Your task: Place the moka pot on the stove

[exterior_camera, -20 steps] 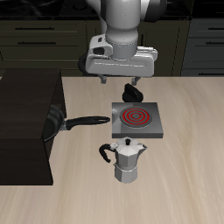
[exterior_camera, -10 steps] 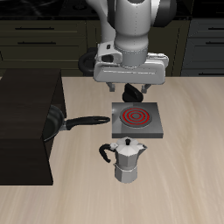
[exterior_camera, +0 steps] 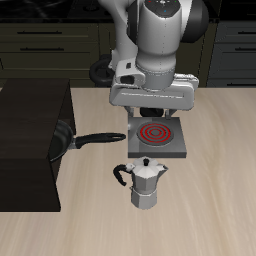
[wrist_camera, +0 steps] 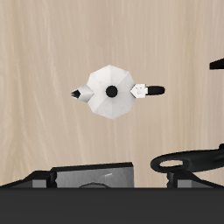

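The silver faceted moka pot (exterior_camera: 147, 184) stands upright on the table in front of the stove, with its black handle to one side. From above, in the wrist view, it (wrist_camera: 111, 91) shows its black lid knob. The grey stove (exterior_camera: 156, 139) with its red coil lies just behind the pot; its edge also shows in the wrist view (wrist_camera: 92, 175). My gripper (exterior_camera: 150, 112) hangs above the stove's back edge, open and empty. It is well above and behind the pot.
A black long-handled frying pan (exterior_camera: 80, 139) lies beside the stove, its handle pointing at the stove; the handle end shows in the wrist view (wrist_camera: 185, 160). A large dark cabinet (exterior_camera: 28, 145) stands beyond the pan. Dark kitchen drawers line the back.
My gripper has moved forward from the table's back and come down a little, now over the stove's back edge. The pot, stove and pan have not moved.
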Tool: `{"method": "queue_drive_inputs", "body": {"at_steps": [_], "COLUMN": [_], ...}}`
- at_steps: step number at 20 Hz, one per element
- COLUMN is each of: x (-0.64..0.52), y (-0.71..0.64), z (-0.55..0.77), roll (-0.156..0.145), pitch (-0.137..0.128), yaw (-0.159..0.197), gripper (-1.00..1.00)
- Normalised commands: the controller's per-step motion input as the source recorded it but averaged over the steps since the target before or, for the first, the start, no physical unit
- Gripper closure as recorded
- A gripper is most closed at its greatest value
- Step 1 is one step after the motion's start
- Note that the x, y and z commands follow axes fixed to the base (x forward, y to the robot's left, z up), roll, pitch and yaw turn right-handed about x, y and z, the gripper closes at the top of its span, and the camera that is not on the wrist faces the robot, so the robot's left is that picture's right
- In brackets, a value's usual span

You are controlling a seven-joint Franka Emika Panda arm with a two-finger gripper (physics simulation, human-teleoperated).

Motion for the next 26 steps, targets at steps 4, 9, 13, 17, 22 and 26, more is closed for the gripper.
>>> {"method": "queue_drive_inputs", "body": {"at_steps": [4, 9, 13, 17, 22, 26], "x": [0.41, 0.17, 0.03, -0.04, -0.02, 0.04], "y": [0.07, -0.08, -0.02, -0.03, -0.04, 0.02], "z": [-0.18, -0.08, -0.14, -0.19, -0.29, -0.32], "roll": [0.005, -0.043, 0.007, -0.008, -0.016, -0.005], "pitch": [0.028, -0.002, -0.011, -0.031, -0.03, 0.017], "yaw": [0.047, -0.045, -0.029, 0.023, 0.014, -0.009], "gripper": [-1.0, -1.0, -1.0, -1.0, -1.0, -1.0]}}
